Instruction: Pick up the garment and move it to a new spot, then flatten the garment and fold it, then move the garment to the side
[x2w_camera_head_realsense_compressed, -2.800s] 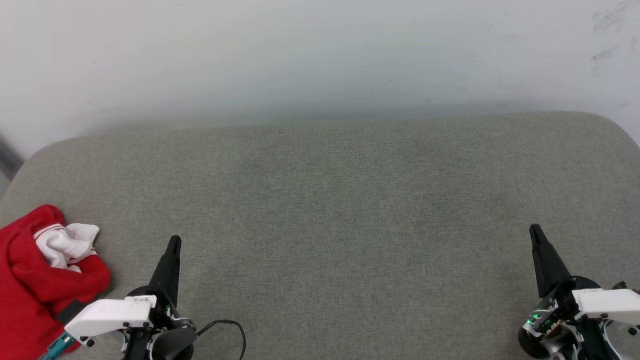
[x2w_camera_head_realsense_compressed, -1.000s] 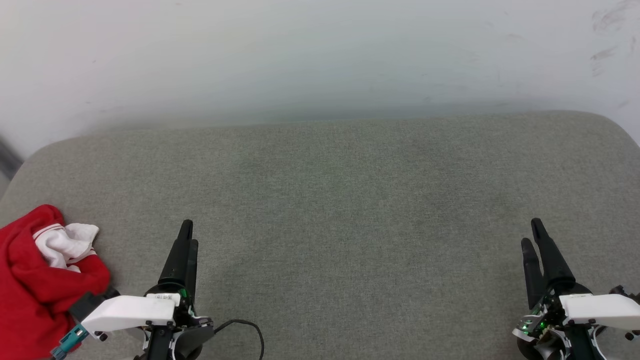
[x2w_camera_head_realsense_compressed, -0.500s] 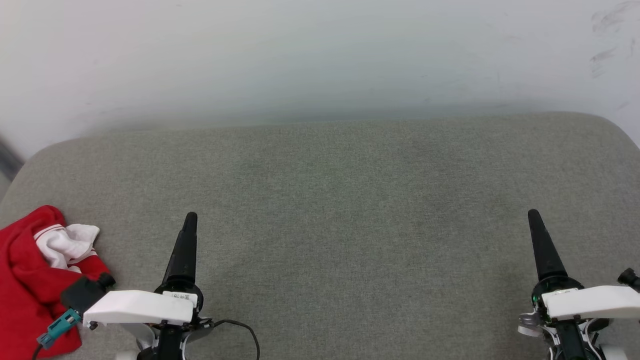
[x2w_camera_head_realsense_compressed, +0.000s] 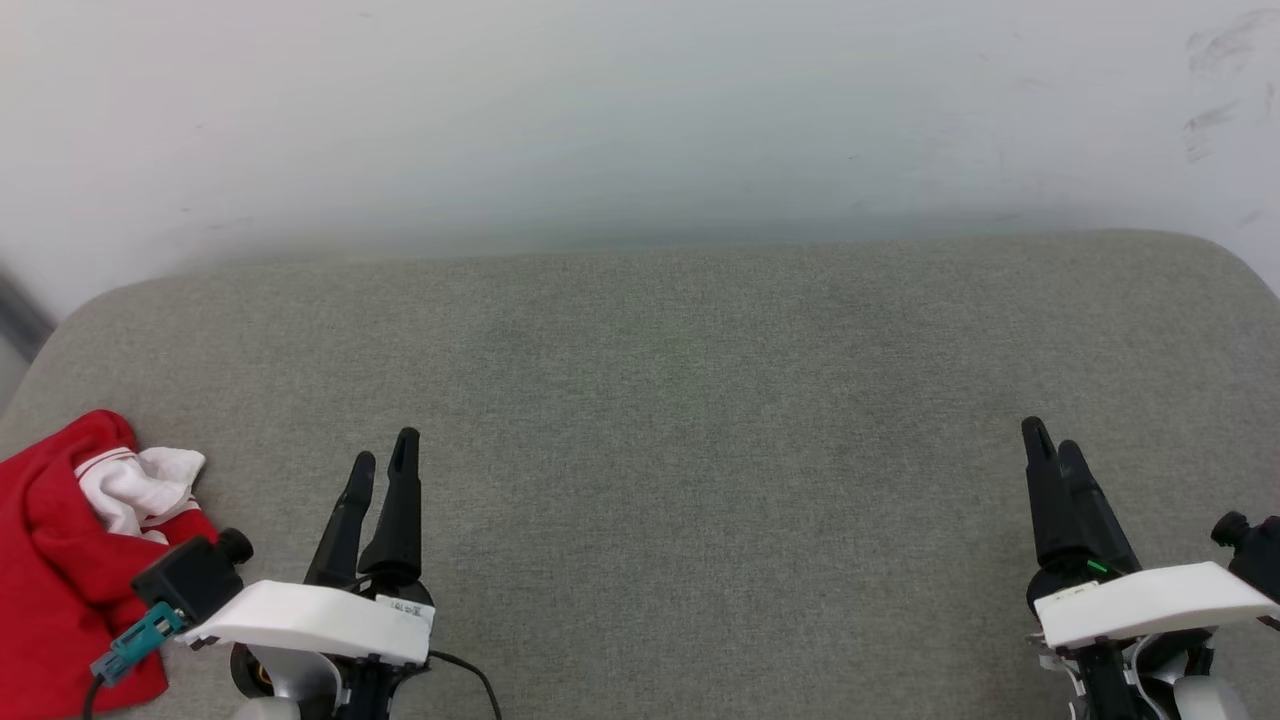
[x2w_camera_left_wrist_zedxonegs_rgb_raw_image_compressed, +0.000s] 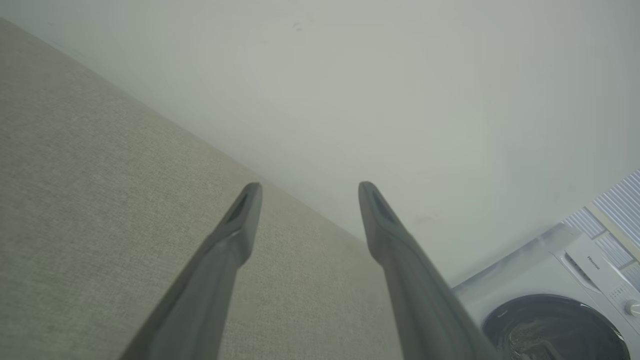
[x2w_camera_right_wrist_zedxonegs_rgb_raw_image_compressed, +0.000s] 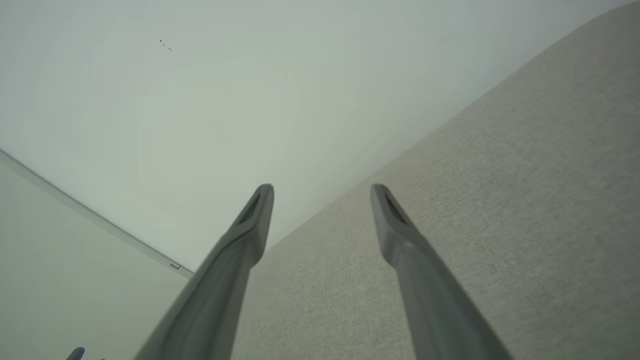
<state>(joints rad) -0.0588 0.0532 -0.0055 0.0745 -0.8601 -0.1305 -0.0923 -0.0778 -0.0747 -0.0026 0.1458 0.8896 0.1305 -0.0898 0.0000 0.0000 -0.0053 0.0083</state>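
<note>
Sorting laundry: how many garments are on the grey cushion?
1. The garment lies crumpled at the cushion's near left edge, left of the left gripper; it runs off frame, so more may be hidden.

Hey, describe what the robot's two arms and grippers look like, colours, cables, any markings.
The left gripper and right gripper each have two long, tapering black fingers above a white wrist cover. The left side has a small printed label, a black camera block with a teal connector, and a thin black cable. A green light glows on the right.
</note>
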